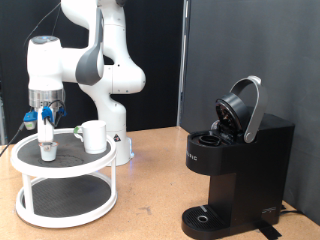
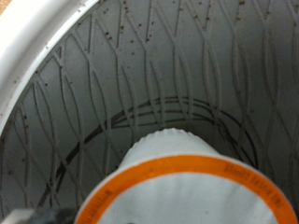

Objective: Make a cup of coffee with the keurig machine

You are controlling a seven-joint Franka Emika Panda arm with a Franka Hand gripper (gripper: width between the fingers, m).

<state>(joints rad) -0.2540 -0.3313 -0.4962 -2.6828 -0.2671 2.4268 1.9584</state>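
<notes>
My gripper (image 1: 47, 132) hangs straight down over the top shelf of a white round two-tier rack (image 1: 30, 165) at the exterior view's left. Its fingers hold a small white coffee pod (image 1: 47, 150). In the wrist view the pod (image 2: 182, 177) fills the lower middle, white with an orange rim, over the shelf's dark mesh; a fingertip shows at the bottom left edge there. The white cup (image 1: 95, 136) stands on the same shelf, to the exterior view's right of the gripper and apart from it. The black keurig machine (image 1: 235, 170) stands at the right with its lid (image 1: 243, 108) raised.
The rack has a lower shelf (image 1: 65, 203) below the top one. The robot's white base (image 1: 112, 125) stands just behind the rack. A brown tabletop (image 1: 150, 190) lies between rack and machine. A dark panel (image 1: 255, 50) rises behind the machine.
</notes>
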